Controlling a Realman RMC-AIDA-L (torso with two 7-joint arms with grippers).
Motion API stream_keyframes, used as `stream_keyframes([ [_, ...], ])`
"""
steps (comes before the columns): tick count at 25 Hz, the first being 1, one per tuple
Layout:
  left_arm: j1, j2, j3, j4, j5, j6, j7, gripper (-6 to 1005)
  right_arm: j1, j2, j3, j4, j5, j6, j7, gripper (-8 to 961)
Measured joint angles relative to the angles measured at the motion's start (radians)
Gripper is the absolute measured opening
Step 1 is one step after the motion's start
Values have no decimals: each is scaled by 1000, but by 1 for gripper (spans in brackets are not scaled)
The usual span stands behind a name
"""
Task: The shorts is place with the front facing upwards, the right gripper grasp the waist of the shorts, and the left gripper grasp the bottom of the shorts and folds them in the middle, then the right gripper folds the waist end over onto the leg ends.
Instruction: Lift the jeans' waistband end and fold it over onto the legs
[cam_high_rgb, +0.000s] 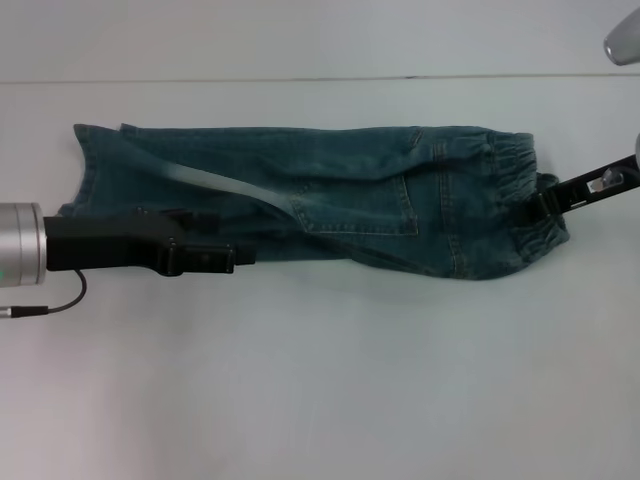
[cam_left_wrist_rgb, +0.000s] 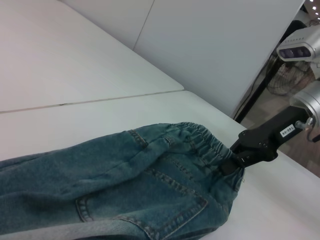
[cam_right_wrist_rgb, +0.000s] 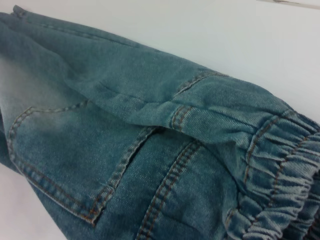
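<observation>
Shorts (cam_high_rgb: 330, 195) folded lengthwise on table (cam_high_rgb: 320, 380); right gripper (cam_high_rgb: 545, 205) closing on waist (cam_high_rgb: 510, 180); left gripper (cam_high_rgb: 235, 257) at near edge, open.

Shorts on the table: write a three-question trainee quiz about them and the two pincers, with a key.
1. True or false: the shorts are already folded lengthwise, with a back pocket facing up.
2. Which end does the right pincer meet? A) the leg ends B) the waist C) the pocket
3. Fill in: the left pincer lies at the shorts' near edge, toward the ___ end.

Key:
1. True. The shorts form one narrow strip, and a stitched patch pocket shows on top.
2. B. It is closing on the gathered elastic band, which the left wrist view also shows.
3. Leg. The hems lie on the robot's left; that pincer grips no cloth.
</observation>
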Motion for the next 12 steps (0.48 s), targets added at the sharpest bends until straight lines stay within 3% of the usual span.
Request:
stream_keyframes([
  [4, 0, -1, 0, 0, -7, 0, 1, 884, -5, -2, 5, -6, 0, -2, -4, 64],
  [12, -5, -24, 0, 0, -10, -48, 30, 877, -17, -7, 103, -52, 0, -68, -42, 50],
])
